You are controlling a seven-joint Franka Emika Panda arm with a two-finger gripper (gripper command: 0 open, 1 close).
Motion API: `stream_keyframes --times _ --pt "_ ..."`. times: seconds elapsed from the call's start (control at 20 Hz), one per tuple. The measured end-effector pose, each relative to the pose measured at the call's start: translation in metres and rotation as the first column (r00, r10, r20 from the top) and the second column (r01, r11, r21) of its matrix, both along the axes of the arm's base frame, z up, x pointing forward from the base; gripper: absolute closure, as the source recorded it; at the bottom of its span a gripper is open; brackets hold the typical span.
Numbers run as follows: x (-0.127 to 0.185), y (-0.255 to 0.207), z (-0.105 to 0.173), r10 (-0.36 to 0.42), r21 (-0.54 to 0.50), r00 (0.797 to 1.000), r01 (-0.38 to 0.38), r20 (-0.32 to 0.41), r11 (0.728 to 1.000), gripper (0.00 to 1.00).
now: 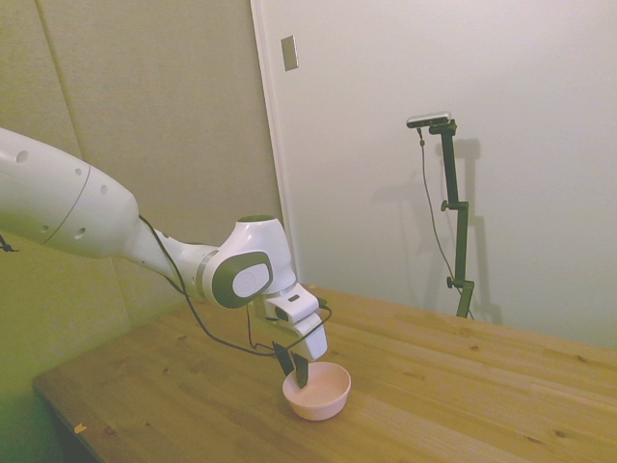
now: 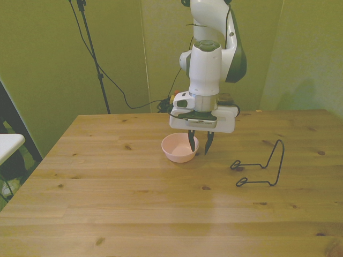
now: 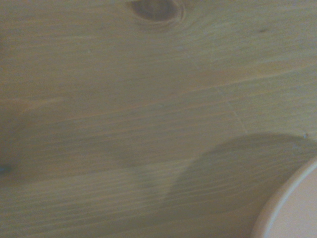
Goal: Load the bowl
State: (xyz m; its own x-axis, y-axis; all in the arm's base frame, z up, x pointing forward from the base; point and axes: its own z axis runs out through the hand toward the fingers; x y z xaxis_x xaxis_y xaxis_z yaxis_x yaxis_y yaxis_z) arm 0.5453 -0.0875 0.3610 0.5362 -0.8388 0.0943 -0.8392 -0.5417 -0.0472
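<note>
Bowl first: the small round pale pink plastic bowl (image 2: 179,148) sits upright on the wooden plank table (image 2: 134,214), near the middle of its far half, with a thin black wire stand (image 2: 261,166) well apart toward the front view's right. The step in hand looks like taking hold of the bowl by its rim, so that it can be carried to the stand and set there. The white arm's two-finger gripper (image 2: 199,144) is low at the bowl's edge on the front view's right. Its dark fingers are spread a modest way, with one fingertip (image 2: 191,145) over or just inside the rim and the other outside it. Nothing is pinched, and whether either finger touches the plastic cannot be told. The next move, as I judge it, calls for a small descent and a squeeze across the wall.

In the wrist view only a curved slice of the rim (image 3: 292,208) shows beside bare wood.
</note>
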Motion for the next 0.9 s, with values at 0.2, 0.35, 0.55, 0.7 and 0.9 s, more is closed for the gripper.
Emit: stream_keyframes --times 0.2,0.35,0.55,0.7,0.9 --pt "0.000 -0.002 -0.001 -0.002 0.002 1.000 0.002 -0.002 1.000 1.00" --pt "0.001 -0.002 0.001 0.004 0.006 1.000 -0.004 0.002 1.000 1.00" --pt "0.001 -0.002 0.020 0.025 0.026 0.999 -0.025 0.024 0.999 1.00" --pt "0.000 -0.003 0.035 0.043 0.062 0.999 -0.045 0.034 0.997 1.00" --pt "-0.004 -0.011 0.072 0.071 0.122 0.994 -0.081 0.083 0.989 1.00"
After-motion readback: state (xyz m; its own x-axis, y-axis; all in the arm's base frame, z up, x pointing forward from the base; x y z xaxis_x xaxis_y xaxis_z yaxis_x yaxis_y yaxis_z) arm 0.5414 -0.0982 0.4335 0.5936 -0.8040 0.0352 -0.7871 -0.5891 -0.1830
